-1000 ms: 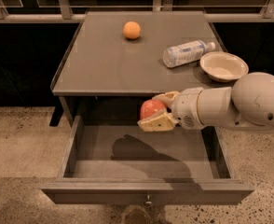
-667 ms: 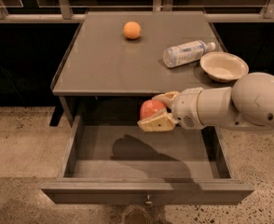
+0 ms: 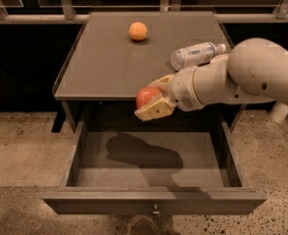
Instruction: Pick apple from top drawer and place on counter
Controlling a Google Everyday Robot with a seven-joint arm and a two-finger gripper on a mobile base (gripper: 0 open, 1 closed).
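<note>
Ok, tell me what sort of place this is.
Probably an indoor lab or office test area: speckled polished floor, metal railing behind, a lone counter with an open top drawer. The hand holds the apple just above that drawer.

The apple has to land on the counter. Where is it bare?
Bare: the counter left of and in front of the orange. Crowded: the right side, with the bottle and the arm. The gripper holds the apple over the front edge, above the top drawer.
</note>
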